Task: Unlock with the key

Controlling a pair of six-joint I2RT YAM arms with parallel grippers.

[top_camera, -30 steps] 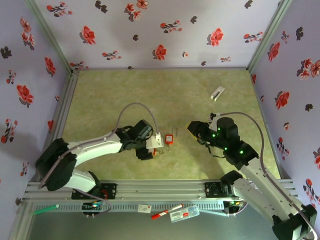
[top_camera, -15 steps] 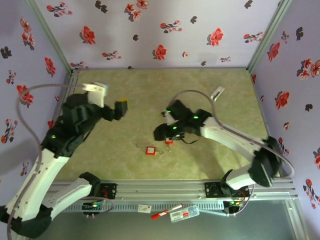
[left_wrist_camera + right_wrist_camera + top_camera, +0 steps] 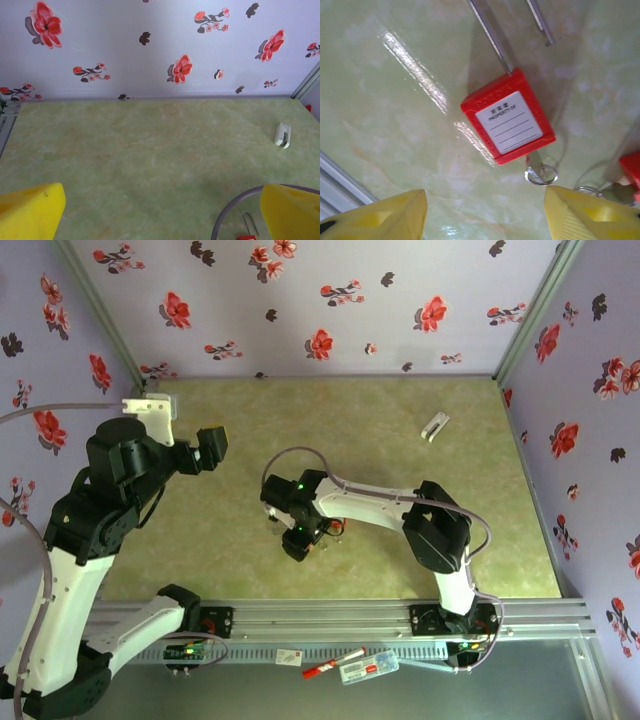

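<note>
A red padlock (image 3: 507,117) with a white label lies flat on the green table, its wire shackle (image 3: 490,30) pointing away. A small metal key (image 3: 534,162) with a ring (image 3: 541,175) sticks out of the padlock's lower edge. My right gripper (image 3: 485,217) hovers just above it, open, with yellow fingertips (image 3: 385,217) on both sides and nothing between them. In the top view the right gripper (image 3: 297,542) covers this padlock. My left gripper (image 3: 212,445) is raised at the left, open and empty (image 3: 162,207).
A second red padlock (image 3: 338,527) lies just right of the first, seen at the frame edge (image 3: 631,167) with its own ring and key. A white clip (image 3: 435,426) rests at the back right (image 3: 282,135). The right arm's grey cable (image 3: 235,210) arcs nearby.
The right gripper swung left and down over the nearer padlock. The left arm, low beside the padlocks a second ago, lifted away to the left and now holds high.
</note>
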